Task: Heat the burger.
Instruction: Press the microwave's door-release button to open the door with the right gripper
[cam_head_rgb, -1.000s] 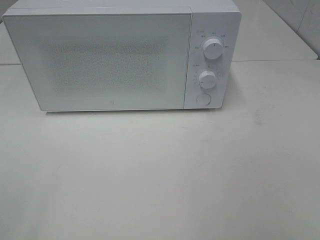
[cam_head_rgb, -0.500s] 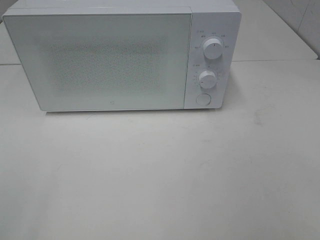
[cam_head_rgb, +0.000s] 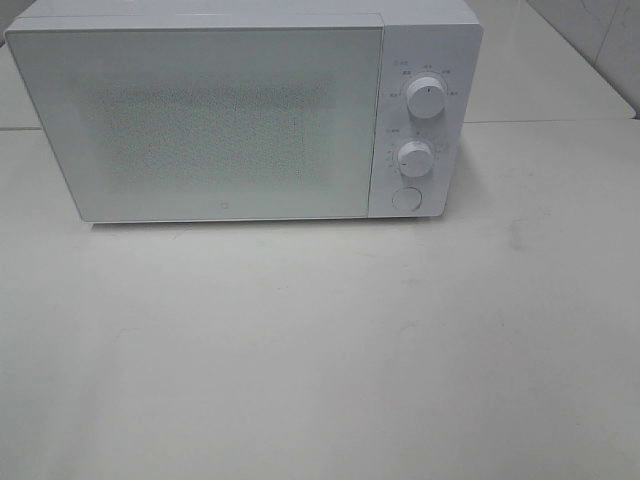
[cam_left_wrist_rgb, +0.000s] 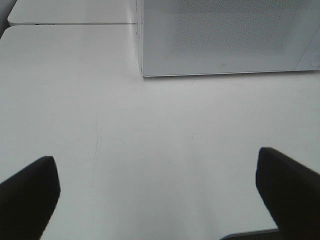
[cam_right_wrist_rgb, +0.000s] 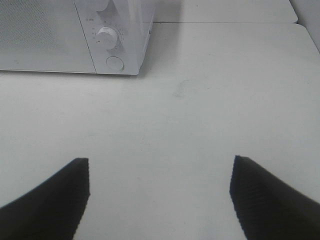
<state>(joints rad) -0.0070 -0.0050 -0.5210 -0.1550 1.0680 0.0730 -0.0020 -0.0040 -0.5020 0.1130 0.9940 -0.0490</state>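
1. The burger shows in none of the views, so I cannot tell where it is.
2. The microwave (cam_head_rgb: 240, 110) is the one place that could hide it. Its door (cam_head_rgb: 200, 120) is shut, and the speckled, frosted window lets nothing inside be made out.
3. The microwave is white and stands at the far side of the table (cam_head_rgb: 320, 350), with its front facing the arms.
4. Its control panel is to the right of the door. It carries an upper knob (cam_head_rgb: 427, 98), a lower knob (cam_head_rgb: 414, 158) below it, and a round button (cam_head_rgb: 406, 198) at the bottom.
5. The left gripper (cam_left_wrist_rgb: 155, 156) hangs above the pale tabletop in front of the door. Its two dark fingers (cam_left_wrist_rgb: 27, 195) stand wide apart with only bare table between them, and they hold nothing.
6. The right gripper (cam_right_wrist_rgb: 160, 161) hangs above the table in front of the control-panel end of the microwave. Its ribbed dark fingers (cam_right_wrist_rgb: 270, 200) are also spread apart, gripping nothing and touching nothing.
7. Neither gripper appears in the exterior high view. Both are well short of the microwave.
8. A seam (cam_head_rgb: 560, 122) crosses the surface beside the microwave, where this table meets another.
9. A tiled wall (cam_head_rgb: 600, 40) shows at the far right corner.
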